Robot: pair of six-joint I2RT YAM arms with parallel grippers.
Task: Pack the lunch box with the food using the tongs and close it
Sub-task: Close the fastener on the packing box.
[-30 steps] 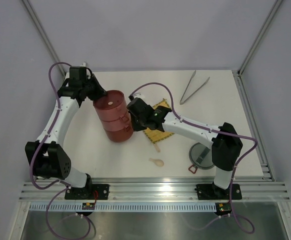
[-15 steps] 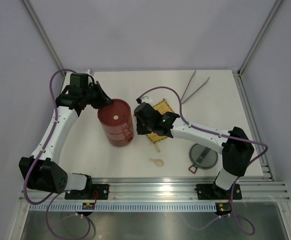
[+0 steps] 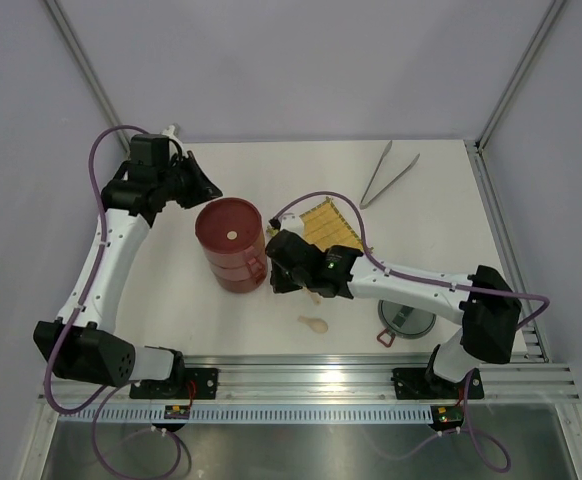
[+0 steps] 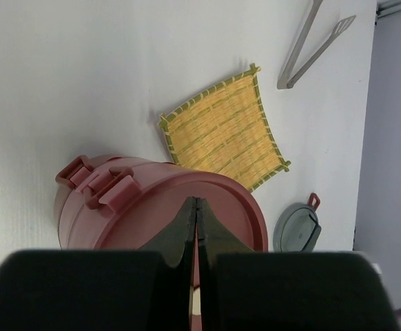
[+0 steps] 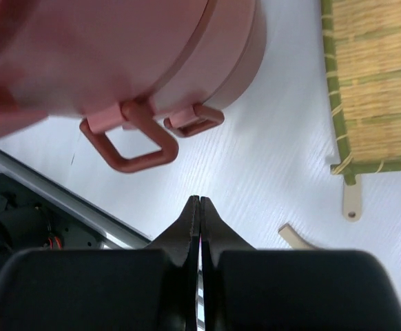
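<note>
On the white table (image 3: 451,200), the stacked red lunch box (image 3: 233,245) stands upright with its disc lid on. Both claws are pinched shut, holding nothing: the left gripper (image 4: 196,203) near its top rim, the right gripper (image 5: 199,201) low beside it. The tongs (image 3: 386,175) lie well apart, far right.

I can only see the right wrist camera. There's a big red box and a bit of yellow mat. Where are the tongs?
Observer: The tongs lie at the far right of the table, beyond the mat. Nothing is holding them.
Operator: Is the see-through lid on the box?
Observer: No. The grey lid lies on the table near the right arm's base.
Operator: What's the other arm doing?
Observer: The left gripper is shut by the far rim of the lunch box, holding nothing.
</note>
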